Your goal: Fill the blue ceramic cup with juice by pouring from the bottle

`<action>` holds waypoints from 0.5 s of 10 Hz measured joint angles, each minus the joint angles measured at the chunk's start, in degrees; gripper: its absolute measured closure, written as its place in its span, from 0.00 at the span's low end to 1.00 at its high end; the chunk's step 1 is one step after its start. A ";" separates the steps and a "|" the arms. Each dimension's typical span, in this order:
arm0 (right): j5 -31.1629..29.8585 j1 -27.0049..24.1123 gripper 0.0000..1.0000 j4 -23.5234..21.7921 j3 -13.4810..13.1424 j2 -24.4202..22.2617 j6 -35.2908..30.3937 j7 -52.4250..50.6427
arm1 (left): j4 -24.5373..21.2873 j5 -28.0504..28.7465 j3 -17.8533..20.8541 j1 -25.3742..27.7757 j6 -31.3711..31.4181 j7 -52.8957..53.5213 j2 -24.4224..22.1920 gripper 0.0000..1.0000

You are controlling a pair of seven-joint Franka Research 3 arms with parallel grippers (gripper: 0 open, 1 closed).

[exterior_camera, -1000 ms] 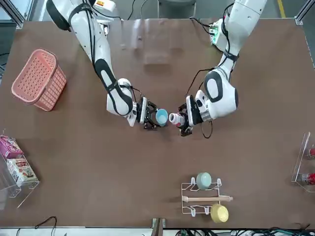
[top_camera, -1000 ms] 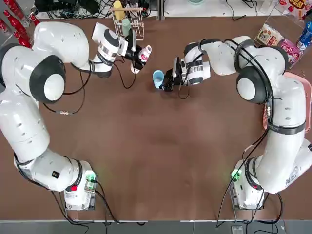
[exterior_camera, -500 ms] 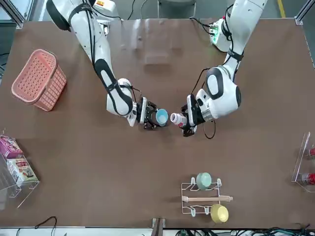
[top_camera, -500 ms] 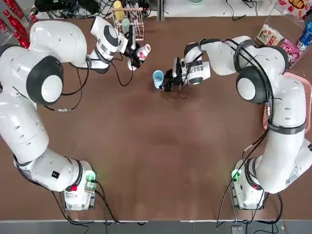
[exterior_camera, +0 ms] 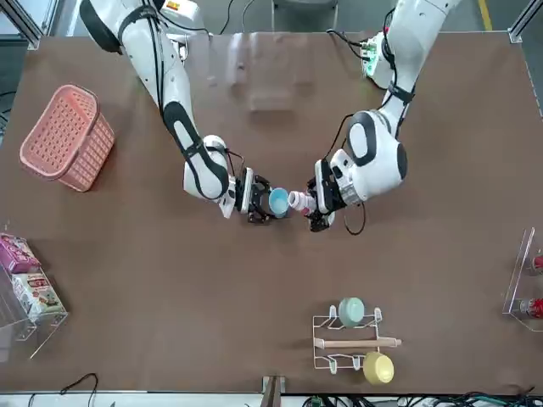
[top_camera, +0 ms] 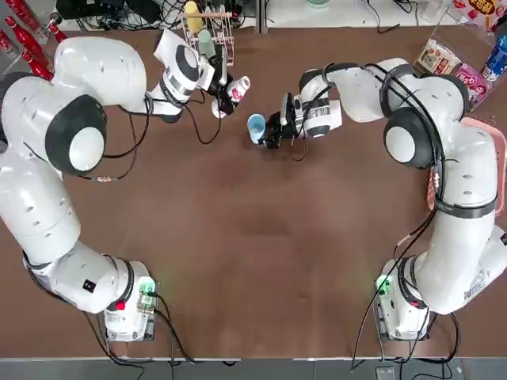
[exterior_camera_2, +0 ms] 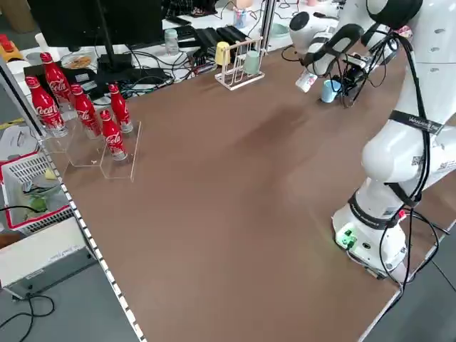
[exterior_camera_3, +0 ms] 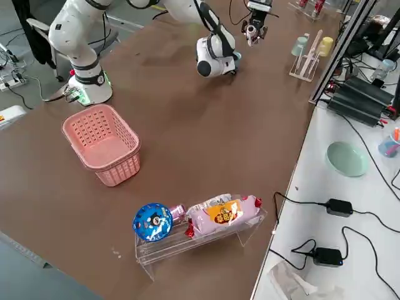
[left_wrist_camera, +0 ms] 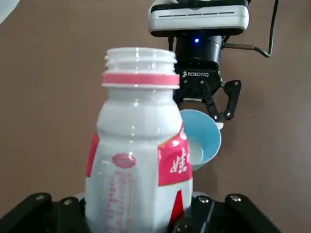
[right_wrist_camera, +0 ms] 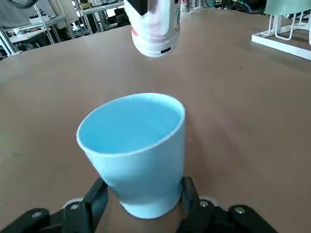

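Where the left pincer (left_wrist_camera: 138, 213) grips, the bottle's (left_wrist_camera: 138, 141) base hides

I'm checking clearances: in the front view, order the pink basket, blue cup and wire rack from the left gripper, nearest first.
1. Blue cup: in the right gripper, just beside the left gripper.
2. Wire rack: near the table's bottom edge.
3. Pink basket: well over on the robot's right.

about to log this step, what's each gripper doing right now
Left gripper: closed on the white plastic bottle, cap off.
Right gripper: closed on the light-blue cup.
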 joint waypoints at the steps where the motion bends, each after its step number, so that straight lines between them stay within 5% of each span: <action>1: 0.02 -0.01 0.32 -0.01 0.00 0.00 -0.09 0.00 | 0.00 1.57 0.08 -0.04 0.17 -0.23 0.00 0.63; 5: 0.07 -0.16 0.32 -0.05 -0.05 0.00 -0.11 0.00 | -0.24 6.07 1.08 -0.06 0.18 -0.25 0.00 0.63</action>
